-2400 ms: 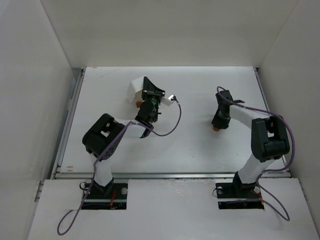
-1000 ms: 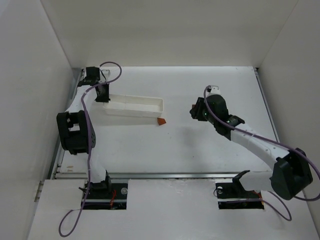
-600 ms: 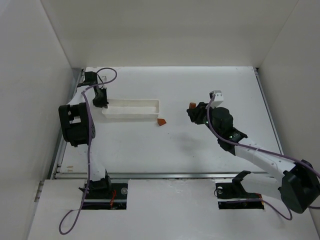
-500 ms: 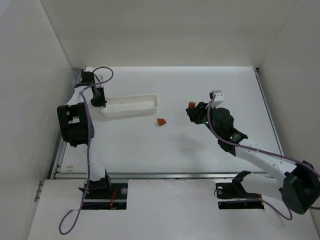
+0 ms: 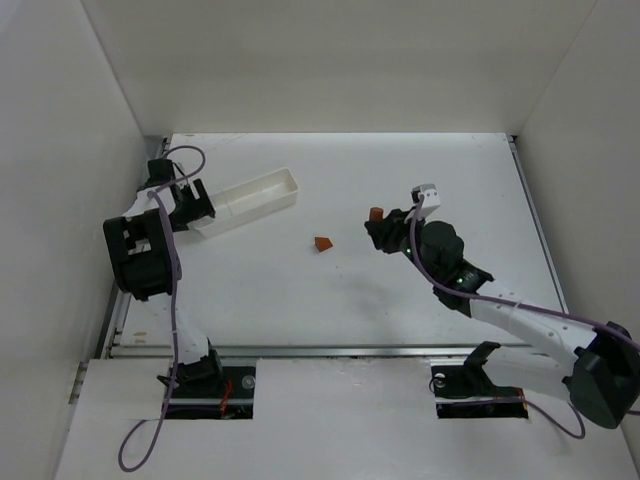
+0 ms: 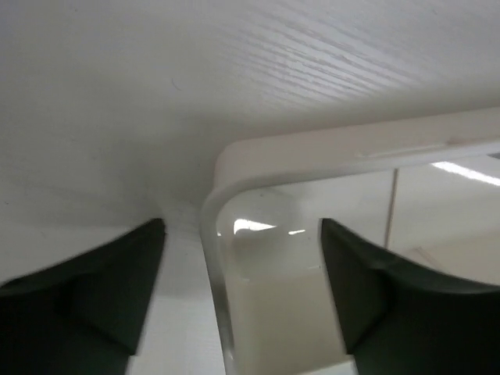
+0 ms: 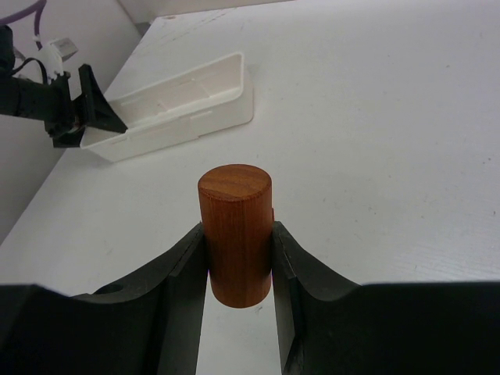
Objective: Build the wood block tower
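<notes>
**Round block pinched in my right gripper, tray end between my left fingers**

My right gripper (image 7: 238, 244) is clamped on a wood block (image 7: 234, 226), a reddish-brown cylinder. It stands upright between my two dark fingers (image 7: 181, 273), and each one presses flat against its side. Its round top face and upper half rise clear above the fingertips.

From above, this block sits right of the table's (image 5: 300, 310) middle. The tower (image 5: 322, 243) is a small orange-brown shape on the white surface, left of the block and a little nearer my bases, with bare table between them. From that height I cannot make out its separate pieces. In my right wrist view only a thin orange sliver shows past the right edge of the cylinder, and I cannot say for sure what it is.

My left gripper (image 6: 242, 234) is out at the far left of the table, at the end of the long white tray (image 6: 328, 148). Its fingers stand apart, with the rounded corner of the tray wall running up between them. The left finger is just beside the wall and the right one is well off it, over the inside of the tray. I see neither pressing on the wall.

From above the tray lies at a slant, with its free end angled away toward the back wall and the right. It is well apart from the tower and the held block.
</notes>
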